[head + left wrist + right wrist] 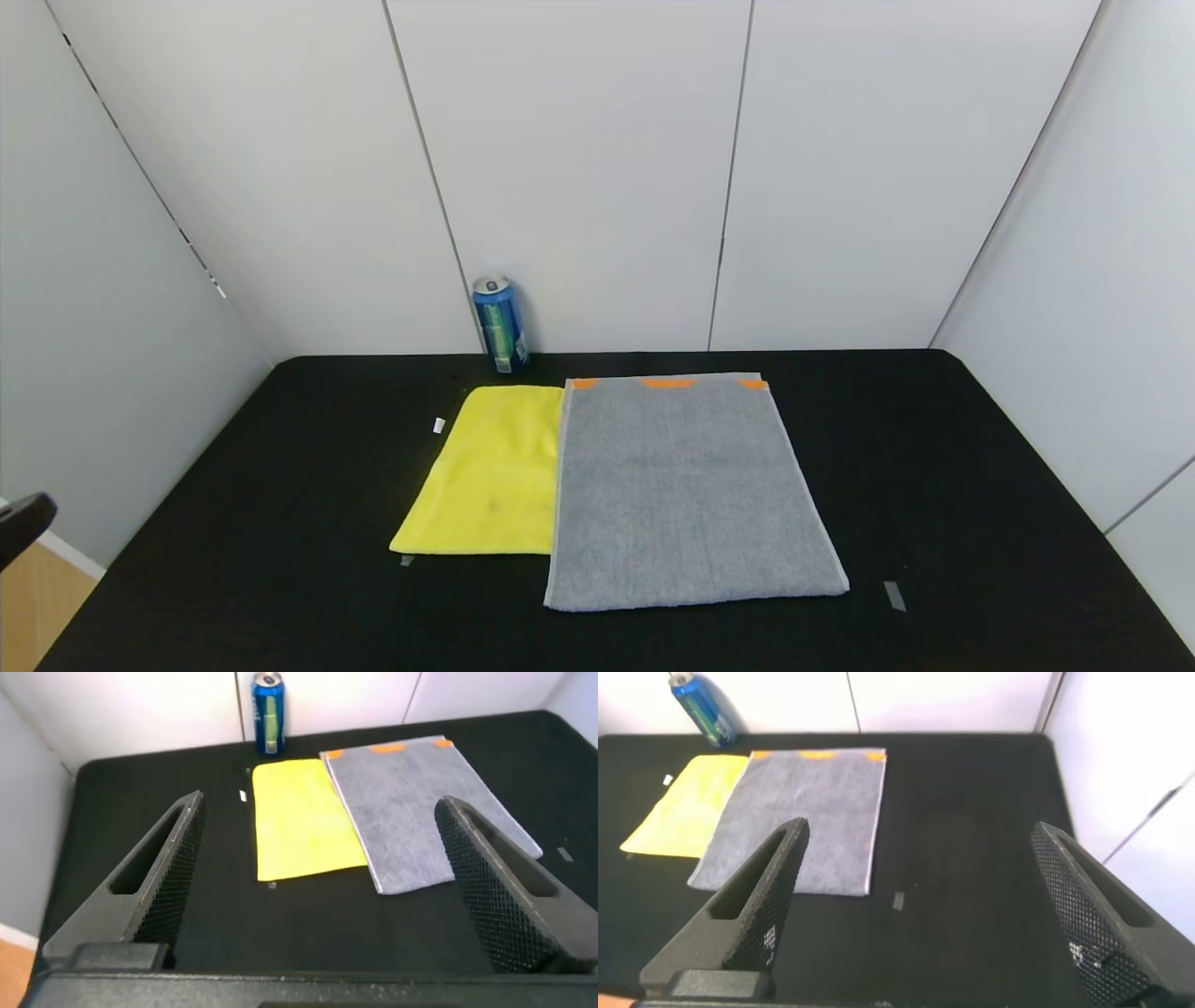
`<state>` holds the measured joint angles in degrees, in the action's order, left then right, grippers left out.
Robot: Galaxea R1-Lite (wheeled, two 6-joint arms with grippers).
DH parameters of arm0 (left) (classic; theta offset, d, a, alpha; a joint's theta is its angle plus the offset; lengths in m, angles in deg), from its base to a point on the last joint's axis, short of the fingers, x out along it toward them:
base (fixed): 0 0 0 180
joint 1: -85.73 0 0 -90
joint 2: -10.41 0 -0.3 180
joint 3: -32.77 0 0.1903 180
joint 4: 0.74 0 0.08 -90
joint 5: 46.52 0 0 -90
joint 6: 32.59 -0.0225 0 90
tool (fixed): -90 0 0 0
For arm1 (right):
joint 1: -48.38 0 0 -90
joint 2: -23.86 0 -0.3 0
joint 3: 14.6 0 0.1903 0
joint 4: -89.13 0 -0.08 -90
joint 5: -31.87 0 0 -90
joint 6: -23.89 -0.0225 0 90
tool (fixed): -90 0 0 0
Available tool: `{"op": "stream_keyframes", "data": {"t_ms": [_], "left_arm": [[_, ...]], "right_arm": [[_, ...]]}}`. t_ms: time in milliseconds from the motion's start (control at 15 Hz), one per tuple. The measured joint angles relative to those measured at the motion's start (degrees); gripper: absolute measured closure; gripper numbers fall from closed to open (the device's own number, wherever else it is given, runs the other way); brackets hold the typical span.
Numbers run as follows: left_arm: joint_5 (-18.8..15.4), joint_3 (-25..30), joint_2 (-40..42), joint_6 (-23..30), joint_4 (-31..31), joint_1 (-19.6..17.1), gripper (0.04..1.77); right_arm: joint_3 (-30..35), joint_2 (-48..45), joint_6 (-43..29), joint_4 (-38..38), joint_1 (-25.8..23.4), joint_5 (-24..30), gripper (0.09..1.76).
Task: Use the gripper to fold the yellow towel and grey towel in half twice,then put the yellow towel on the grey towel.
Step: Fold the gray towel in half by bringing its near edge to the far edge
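So, head view: both towels lie flat and unfolded on the black counter. The yellow towel sits left of the grey towel, whose left hem overlaps the yellow's right edge. A blue can stands behind them at the wall. Only a dark bit of my left arm shows at the left edge; nothing is folded yet.

Left wrist view: left gripper is up off the counter, jaws spread wide and empty, both towels ahead. I'd start at a near corner of the yellow towel, pinching low so only one layer lifts.

Right wrist view: right gripper is also raised, jaws released and holding nothing. Grey towel below; I'd take its near corners, fold toward the orange patches and keep the hems aligned.
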<state>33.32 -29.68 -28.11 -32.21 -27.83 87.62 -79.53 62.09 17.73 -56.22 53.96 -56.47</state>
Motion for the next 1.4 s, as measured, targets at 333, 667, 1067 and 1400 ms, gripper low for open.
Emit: {"op": "stream_keyframes", "data": {"t_ms": [333, 667, 1067, 1400], "left_arm": [[1.46, -6.47, -14.07, 0.33, 0.24, 6.1, 0.09], [6.03, -10.03, -27.88, 1.17, 0.33, 13.57, 0.09], [6.74, -11.74, -42.84, 9.25, 0.35, 23.36, 0.09], [4.85, -11.87, -51.99, 13.96, 0.5, 26.19, 0.09]], "right_arm": [[-6.95, 16.75, -4.77, 0.1, 0.3, 1.6, 0.14], [-10.56, 30.45, -6.42, 2.62, 0.8, 3.24, 0.14], [-13.07, 43.63, -11.36, 4.49, 2.32, 10.22, 0.14], [-13.2, 51.68, -12.2, 3.85, 5.79, 10.22, 0.14]]}}
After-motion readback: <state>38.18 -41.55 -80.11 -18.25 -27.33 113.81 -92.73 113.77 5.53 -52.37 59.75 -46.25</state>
